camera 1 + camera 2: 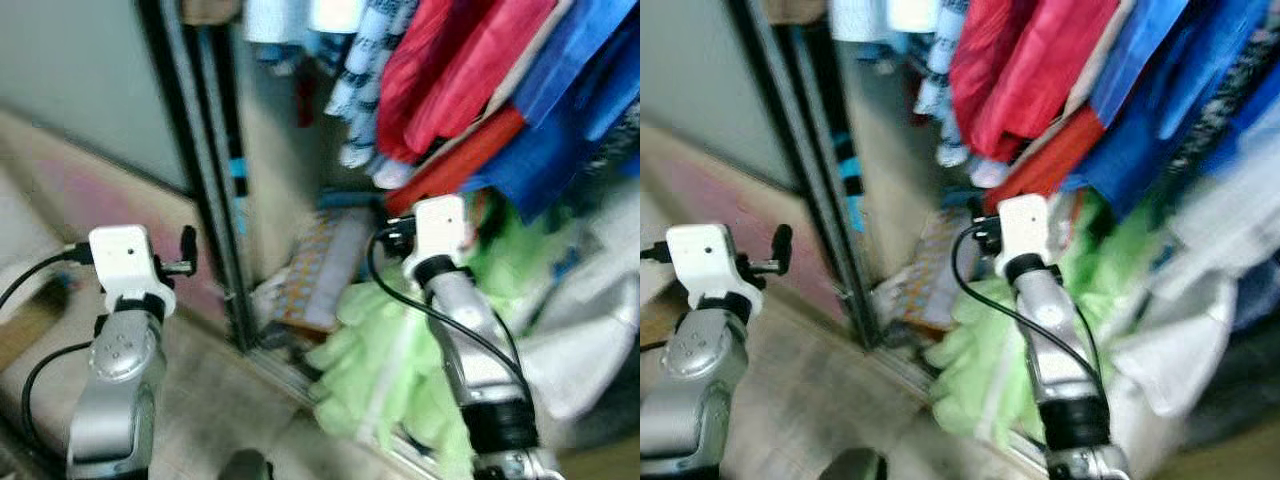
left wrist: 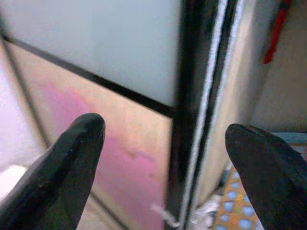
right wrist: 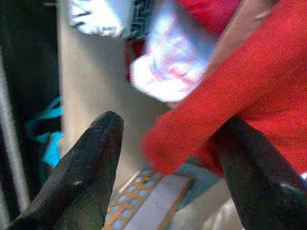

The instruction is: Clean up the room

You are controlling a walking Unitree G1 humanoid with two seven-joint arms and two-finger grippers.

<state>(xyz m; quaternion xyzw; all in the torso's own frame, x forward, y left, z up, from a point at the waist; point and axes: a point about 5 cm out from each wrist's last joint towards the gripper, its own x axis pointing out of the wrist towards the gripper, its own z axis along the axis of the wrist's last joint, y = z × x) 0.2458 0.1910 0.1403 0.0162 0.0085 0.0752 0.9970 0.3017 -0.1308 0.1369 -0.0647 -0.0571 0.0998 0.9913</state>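
Advance the right gripper [image 3: 168, 158], spread wide and empty, onto the red sleeve [image 3: 225, 100]; keep the left gripper [image 2: 165, 153], likewise spread and empty, clear of the door frame [image 2: 192, 110].

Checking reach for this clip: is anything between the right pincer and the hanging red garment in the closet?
Nothing visible stands between them. The right pincer is open, and the lower edge of the red garment already hangs between its fingers. The light green cloth lies below the arm, not in the path.

Two silver robot arms [image 1: 118, 370] by a black closet door frame [image 1: 205, 170], hanging red clothes [image 1: 450, 70], blue clothes [image 1: 570, 110], soft light green cloth [image 1: 375, 365] on the floor
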